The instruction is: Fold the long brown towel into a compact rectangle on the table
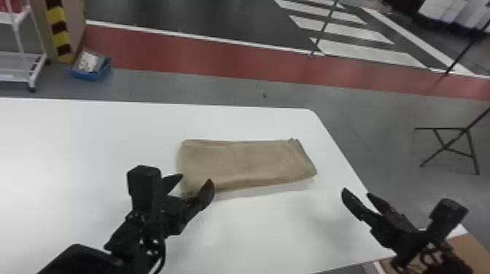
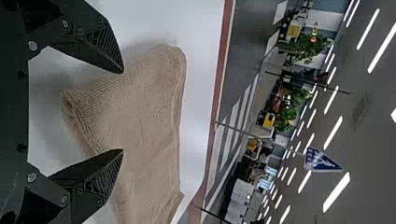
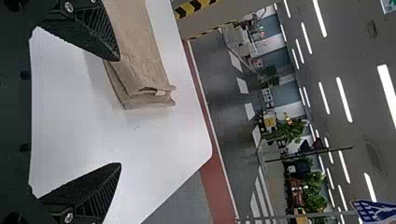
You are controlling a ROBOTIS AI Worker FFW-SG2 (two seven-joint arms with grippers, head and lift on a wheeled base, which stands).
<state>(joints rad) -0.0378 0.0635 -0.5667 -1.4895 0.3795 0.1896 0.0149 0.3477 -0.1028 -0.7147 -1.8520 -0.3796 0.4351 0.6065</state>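
Beyond the white table [image 1: 91,145] lies a grey floor crossed by a red band [image 1: 204,60], with a dark lane and white crosswalk stripes [image 1: 368,53] farther back. A white wheeled rack [image 1: 18,77], a post with yellow and black stripes [image 1: 58,36] and a blue bin [image 1: 87,75] stand past the far edge; a black stand [image 1: 446,147] is off to the right. The left wrist view catches green plants [image 2: 310,46], a blue sign [image 2: 321,161] and ceiling strip lights [image 2: 336,192].

The brown towel [image 1: 248,160] lies as a folded, layered oblong near the table's far right corner, its long sides running roughly along the far edge. A small white tag [image 3: 160,93] shows at its layered end.

The left gripper [image 1: 196,179] is at the towel's near left corner, jaws wide; whether it touches the cloth I cannot tell. The right gripper [image 1: 356,192] is by the right edge, apart from the towel, jaws also wide and empty.
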